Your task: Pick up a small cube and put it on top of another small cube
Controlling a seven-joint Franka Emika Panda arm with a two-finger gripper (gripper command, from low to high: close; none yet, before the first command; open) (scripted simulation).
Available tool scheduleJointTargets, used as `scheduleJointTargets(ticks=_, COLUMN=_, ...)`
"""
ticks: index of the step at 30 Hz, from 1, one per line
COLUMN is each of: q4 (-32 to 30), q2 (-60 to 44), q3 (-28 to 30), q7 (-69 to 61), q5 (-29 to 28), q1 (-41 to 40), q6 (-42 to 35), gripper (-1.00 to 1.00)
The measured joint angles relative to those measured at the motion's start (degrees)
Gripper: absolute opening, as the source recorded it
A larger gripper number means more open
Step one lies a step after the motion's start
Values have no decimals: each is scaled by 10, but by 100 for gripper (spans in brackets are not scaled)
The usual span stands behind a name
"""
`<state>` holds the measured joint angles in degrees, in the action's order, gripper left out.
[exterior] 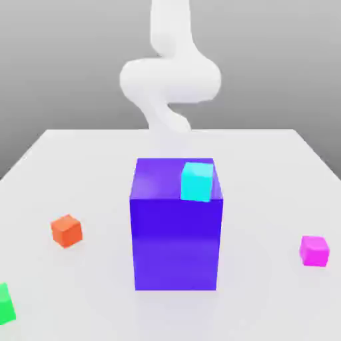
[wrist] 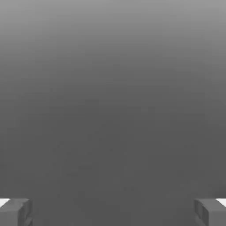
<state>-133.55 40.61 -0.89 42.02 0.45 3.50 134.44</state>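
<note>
No readable lettering anywhere from where I stand, no labels or brands, no numbers, no signs to make out

A pale, smooth, flat white table carries a large upright deep-blue block near its middle, a small orange-red cube toward the exterior view's left, a small magenta cube toward its right, and a small bright-green cube at the lower left.
</note>
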Motion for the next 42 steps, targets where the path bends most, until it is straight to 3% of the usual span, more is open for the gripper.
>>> scheduleJointTargets(ticks=16, q4=-113, q2=-335, q3=-102, q7=-226, q5=3, q1=192, q6=170, gripper=0)
scheduleJointTargets(ticks=23, q4=-162, q2=-484, q3=-139, q7=-274, q5=-64, q1=277, q6=243, gripper=0)
scheduleJointTargets(ticks=29, q4=-145, q2=-609, q3=-74, q7=-231, q5=-138, q1=338, q6=334, gripper=0)
scheduleJointTargets(ticks=30, q4=-142, q2=-621, q3=-66, q7=-226, q5=-144, q1=345, q6=344, gripper=-100)
scheduleJointTargets(ticks=37, q4=-143, q2=-620, q3=-66, q7=-226, q5=-145, q1=345, q6=342, gripper=-100)
scheduleJointTargets(ticks=42, q4=-163, q2=-529, q3=-113, q7=-270, q5=-87, q1=311, q6=272, gripper=-100)
